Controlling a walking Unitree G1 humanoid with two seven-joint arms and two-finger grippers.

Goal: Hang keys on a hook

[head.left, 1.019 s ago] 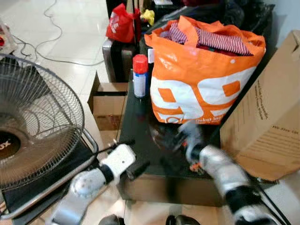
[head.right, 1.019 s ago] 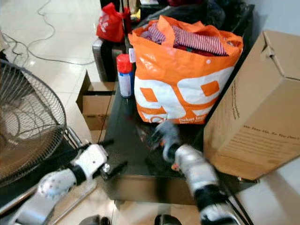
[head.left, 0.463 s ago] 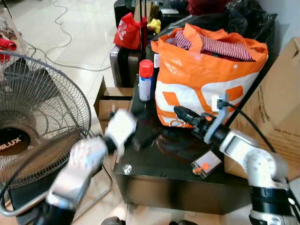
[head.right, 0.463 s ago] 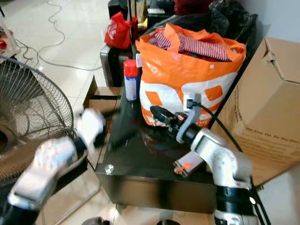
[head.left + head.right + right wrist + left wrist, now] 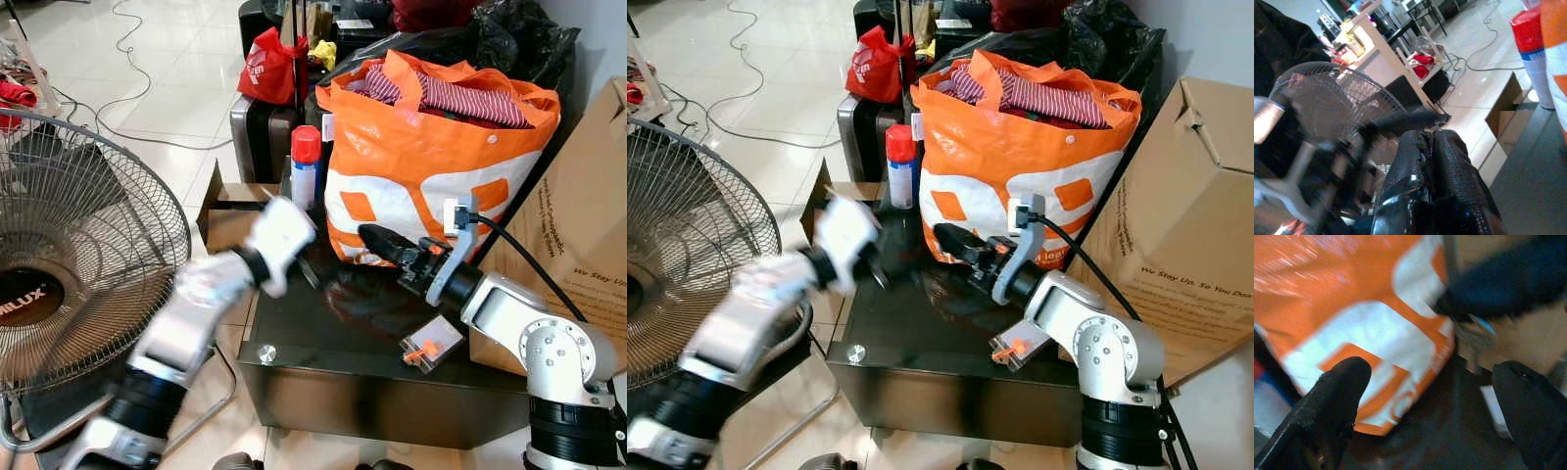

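Note:
A small pale tag with an orange piece (image 5: 431, 345) lies on the black glass table (image 5: 323, 354) near its front right; I cannot tell whether it carries keys. My right gripper (image 5: 377, 240) hovers above the table in front of the orange bag (image 5: 431, 166), pointing left. In the right wrist view its fingers (image 5: 1449, 147) press together with nothing seen between them. My left gripper (image 5: 312, 272) is blurred over the table's left side, close to the bag. In the left wrist view its fingers (image 5: 1339, 382) stand wide apart and face the bag (image 5: 1352, 308).
A red-capped spray can (image 5: 305, 168) stands at the table's back left. A big floor fan (image 5: 78, 255) is on the left and a tall cardboard box (image 5: 578, 245) on the right. An open carton (image 5: 223, 211) and cables lie on the floor behind, a red bag on a suitcase.
My left arm has swung up from the lower left to above the table beside the bag. The right arm rose a second ago and has barely moved since. The camera lifted slightly.

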